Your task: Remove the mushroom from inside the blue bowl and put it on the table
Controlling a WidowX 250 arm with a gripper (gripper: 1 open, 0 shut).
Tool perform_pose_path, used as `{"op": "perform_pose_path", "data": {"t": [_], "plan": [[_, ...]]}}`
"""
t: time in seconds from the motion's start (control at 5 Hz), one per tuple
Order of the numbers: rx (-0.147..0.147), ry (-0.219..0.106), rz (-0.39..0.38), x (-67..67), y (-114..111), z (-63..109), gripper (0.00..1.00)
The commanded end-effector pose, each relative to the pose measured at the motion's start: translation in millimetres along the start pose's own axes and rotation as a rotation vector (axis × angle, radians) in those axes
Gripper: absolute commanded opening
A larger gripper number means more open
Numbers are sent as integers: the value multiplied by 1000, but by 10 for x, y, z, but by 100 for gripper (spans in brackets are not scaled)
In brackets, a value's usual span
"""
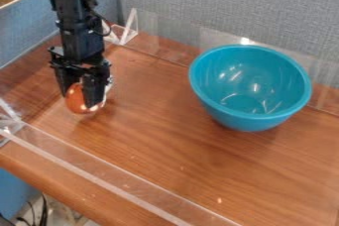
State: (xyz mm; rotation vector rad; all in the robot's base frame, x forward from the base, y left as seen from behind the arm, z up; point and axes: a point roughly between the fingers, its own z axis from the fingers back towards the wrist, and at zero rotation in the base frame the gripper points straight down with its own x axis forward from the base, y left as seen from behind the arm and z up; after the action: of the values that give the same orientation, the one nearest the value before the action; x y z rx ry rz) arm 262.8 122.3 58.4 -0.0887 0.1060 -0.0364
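Observation:
My gripper (81, 103) points straight down over the left part of the table (159, 146). Its black fingers (62, 91) are shut on the mushroom (78, 99), a small reddish-orange shape showing between them just above the wood. The blue bowl (249, 87) stands apart at the right, upright, with nothing visible inside it.
Low clear acrylic walls (93, 175) run along the table's edges, one close in front and one behind the gripper. A cardboard box (20, 12) sits at the back left, beyond the wall. Bare wood lies between the gripper and the bowl.

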Motion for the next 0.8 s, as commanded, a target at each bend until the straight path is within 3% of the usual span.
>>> {"op": "perform_pose_path", "data": {"t": [0.0,0.2,0.6], "plan": [[42,-90,10,51,78,292,0],[43,-88,16,51,88,296,100],[50,-91,26,43,98,305,100]]}}
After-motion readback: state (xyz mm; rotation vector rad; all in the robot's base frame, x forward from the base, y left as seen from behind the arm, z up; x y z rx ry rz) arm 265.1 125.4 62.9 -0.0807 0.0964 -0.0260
